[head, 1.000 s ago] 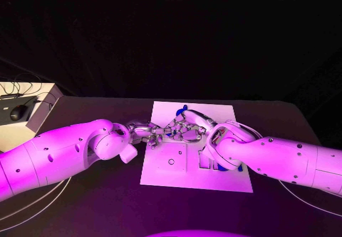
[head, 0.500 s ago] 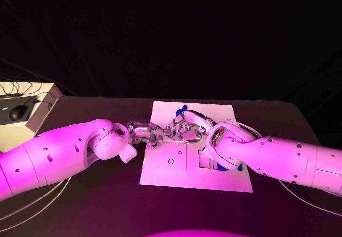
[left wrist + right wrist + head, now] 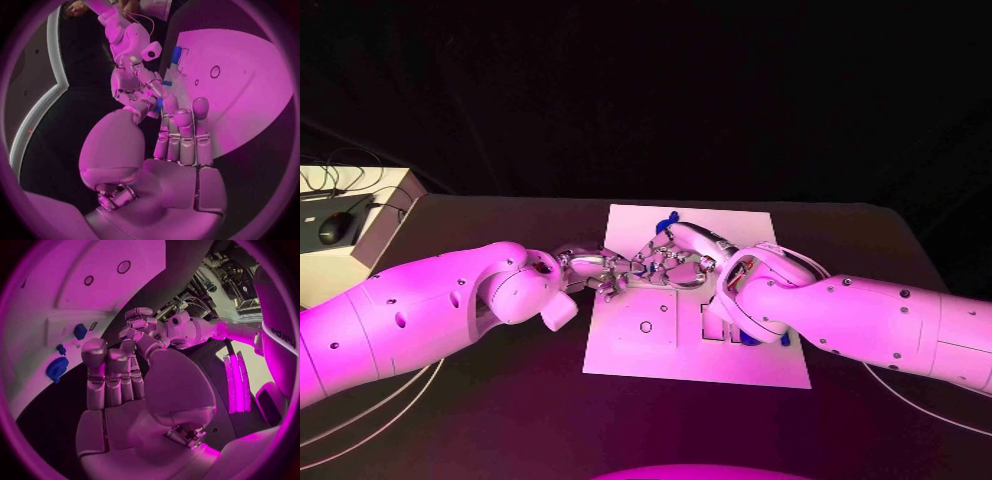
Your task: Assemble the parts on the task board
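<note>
My left robot hand (image 3: 593, 272) and right robot hand (image 3: 678, 258) meet fingertip to fingertip over far-left part of task board (image 3: 646, 340), mid table (image 3: 488, 400). Small blue part (image 3: 166, 83) sits between fingertips; can't tell which hand grips it. Other blue parts (image 3: 57, 368) on board: one at far edge (image 3: 671, 218), more beside slots at right side (image 3: 750, 338).
</note>
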`<state>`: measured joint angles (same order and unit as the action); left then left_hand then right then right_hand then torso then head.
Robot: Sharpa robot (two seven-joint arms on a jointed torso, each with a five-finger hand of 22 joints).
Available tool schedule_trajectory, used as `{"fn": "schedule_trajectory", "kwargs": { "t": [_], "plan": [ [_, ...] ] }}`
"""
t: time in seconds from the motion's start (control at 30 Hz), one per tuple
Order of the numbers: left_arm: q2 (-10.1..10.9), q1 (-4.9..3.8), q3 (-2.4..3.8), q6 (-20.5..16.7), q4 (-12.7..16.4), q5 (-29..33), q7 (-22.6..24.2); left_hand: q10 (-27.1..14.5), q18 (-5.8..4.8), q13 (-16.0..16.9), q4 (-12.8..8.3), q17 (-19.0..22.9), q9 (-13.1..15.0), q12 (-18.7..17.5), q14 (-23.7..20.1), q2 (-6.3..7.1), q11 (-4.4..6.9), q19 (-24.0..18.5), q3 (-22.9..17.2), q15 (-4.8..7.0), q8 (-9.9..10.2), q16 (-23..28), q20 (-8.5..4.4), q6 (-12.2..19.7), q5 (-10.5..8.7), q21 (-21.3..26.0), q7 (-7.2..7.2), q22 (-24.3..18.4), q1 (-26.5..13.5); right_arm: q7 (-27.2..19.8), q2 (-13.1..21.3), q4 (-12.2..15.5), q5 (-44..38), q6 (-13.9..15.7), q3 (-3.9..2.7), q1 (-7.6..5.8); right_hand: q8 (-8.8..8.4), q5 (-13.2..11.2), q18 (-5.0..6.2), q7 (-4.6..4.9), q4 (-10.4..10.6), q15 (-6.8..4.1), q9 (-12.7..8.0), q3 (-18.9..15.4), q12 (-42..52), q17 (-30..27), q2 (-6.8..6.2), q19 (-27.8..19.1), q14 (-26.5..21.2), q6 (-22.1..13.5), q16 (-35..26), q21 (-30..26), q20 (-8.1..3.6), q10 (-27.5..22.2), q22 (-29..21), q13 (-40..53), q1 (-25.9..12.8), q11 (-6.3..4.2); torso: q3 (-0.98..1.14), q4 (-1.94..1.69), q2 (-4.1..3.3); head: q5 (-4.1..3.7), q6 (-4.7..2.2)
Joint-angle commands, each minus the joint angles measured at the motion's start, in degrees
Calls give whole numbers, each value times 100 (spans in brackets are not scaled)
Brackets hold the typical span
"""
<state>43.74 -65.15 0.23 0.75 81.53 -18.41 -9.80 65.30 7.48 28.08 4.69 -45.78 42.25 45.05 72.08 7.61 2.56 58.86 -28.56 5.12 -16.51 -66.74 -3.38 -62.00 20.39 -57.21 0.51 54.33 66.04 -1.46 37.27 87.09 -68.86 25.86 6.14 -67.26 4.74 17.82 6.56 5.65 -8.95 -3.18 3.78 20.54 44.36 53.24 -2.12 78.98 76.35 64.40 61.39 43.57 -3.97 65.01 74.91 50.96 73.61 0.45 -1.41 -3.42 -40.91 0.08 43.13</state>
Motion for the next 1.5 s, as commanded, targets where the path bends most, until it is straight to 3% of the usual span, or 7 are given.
{"fn": "schedule_trajectory", "kwargs": {
  "t": [0.03,0.27,0.43,0.67,0.83,1.0,1.5],
  "plan": [
    [1,-16,19,103,26,204,214,41,-45,9,-546,-15,758,15,31,-13,2,11,-502,5,-96,-32,-31,-10,-8,-36,-31,8,-78,132,23,-60,-64,-102,17,17,17,12,-43,99,-41,4,5,-8,-36,-13,34,-43,-42,126,-27,-36,14,-41,422,1,9,-8,0,0,0,3,1],
    [-3,-15,19,104,21,270,201,70,-51,22,-622,-43,778,6,49,-42,8,34,-523,11,-66,-45,-38,-51,-8,-64,-40,32,-173,122,32,-62,-83,106,19,17,-81,133,-25,215,-45,58,-3,-209,-33,-118,-150,-103,-140,-166,-139,-193,54,-103,386,5,-20,64,1,-1,1,4,2],
    [-16,-15,19,100,14,250,160,97,-58,29,-619,-90,786,18,80,-55,16,67,-515,14,-77,-78,-41,-85,-8,-97,-53,64,-206,50,56,-74,-56,398,20,17,-98,32,70,423,42,198,-11,-688,-42,-352,-341,-368,-451,-934,-368,-949,172,-336,206,-78,42,226,-3,-1,2,-1,-7],
    [-45,-17,22,15,-41,102,44,166,-100,43,-683,-182,833,31,191,-34,46,187,-619,37,-95,-139,-102,-144,-6,-223,-66,170,-280,-248,251,-36,274,837,17,17,-118,51,203,526,635,327,-36,-1347,178,-661,-551,-601,-758,-1787,-338,-2023,325,-658,-21,-526,437,359,7,0,5,16,-24],
    [-61,-19,66,9,-102,-41,-86,181,-107,47,-732,-198,847,27,222,-24,57,211,-664,42,-83,-140,-116,-158,-3,-249,-65,190,-304,-478,561,58,755,980,-9,-12,-116,122,219,538,953,339,-39,-1405,399,-869,-659,-512,-812,-1858,-196,-2226,342,-731,33,-835,648,368,7,11,3,31,-47],
    [-96,-43,151,23,-198,-342,-351,218,-102,34,-756,-249,844,12,275,0,71,259,-688,48,-63,-160,-111,-183,-4,-290,-64,223,-312,-716,894,108,1416,983,-47,-140,-107,256,216,525,910,331,-33,-1418,488,-964,-595,-468,-836,-1743,-121,-2311,338,-761,100,-983,687,359,23,13,11,36,-57],
    [-722,-807,157,380,-1017,-2299,-2198,314,-86,-9,-639,-414,1035,71,575,182,86,662,-1051,77,-200,-195,-146,-136,-20,-628,-45,506,-307,-1423,1428,-536,3257,787,-132,-684,-73,462,173,511,472,353,-15,-1581,532,-1124,-312,-572,-1049,-1387,-24,-2449,356,-905,107,-1214,487,368,60,25,18,53,-58]
  ]
}}
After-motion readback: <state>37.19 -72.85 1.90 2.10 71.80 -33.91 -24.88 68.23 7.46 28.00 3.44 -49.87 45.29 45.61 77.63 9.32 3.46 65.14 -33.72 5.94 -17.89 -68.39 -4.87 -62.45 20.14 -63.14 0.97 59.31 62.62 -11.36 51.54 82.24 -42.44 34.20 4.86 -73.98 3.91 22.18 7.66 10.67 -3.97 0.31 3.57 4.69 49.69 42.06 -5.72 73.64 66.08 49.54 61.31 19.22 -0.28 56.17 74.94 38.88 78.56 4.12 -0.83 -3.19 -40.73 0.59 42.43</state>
